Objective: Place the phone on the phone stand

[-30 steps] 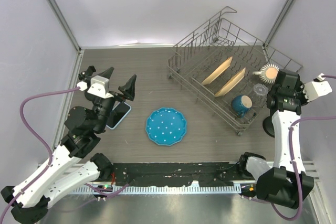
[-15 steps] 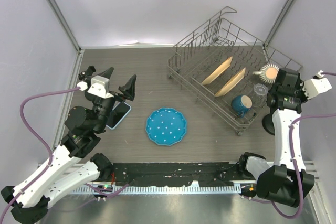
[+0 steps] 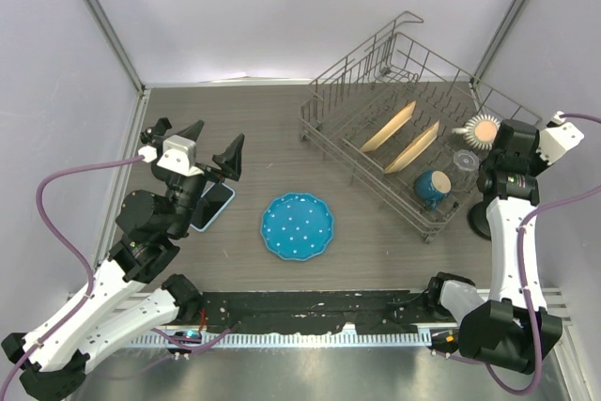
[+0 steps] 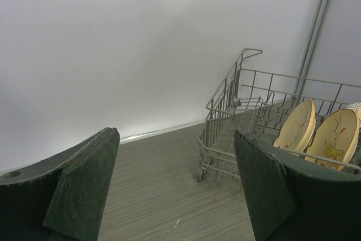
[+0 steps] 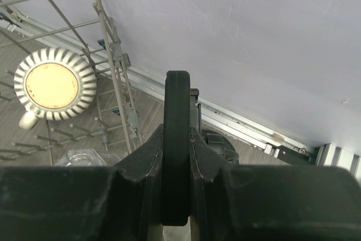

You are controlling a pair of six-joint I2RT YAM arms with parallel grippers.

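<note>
The phone (image 3: 216,205), in a light blue case, lies flat on the table at the left, partly hidden under my left arm. My left gripper (image 3: 214,143) is open and empty above it; in the left wrist view (image 4: 175,139) its fingers frame bare table, the white wall and part of the dish rack. The black phone stand (image 3: 480,223) stands at the right, beside the dish rack's near corner. My right gripper (image 3: 498,180) is shut on the stand's upright black plate (image 5: 176,100), which is clamped edge-on between the fingers. The stand's base (image 5: 220,139) shows behind it.
A wire dish rack (image 3: 324,129) at the back right holds two tan plates (image 3: 402,138), a blue cup (image 3: 434,186), a clear glass and a ribbed cup (image 3: 485,126). A blue dotted plate (image 3: 298,225) lies mid-table. Walls close in on three sides.
My right wrist has turned slightly, its white camera housing shifting up and left. The left arm and the phone have not moved.
</note>
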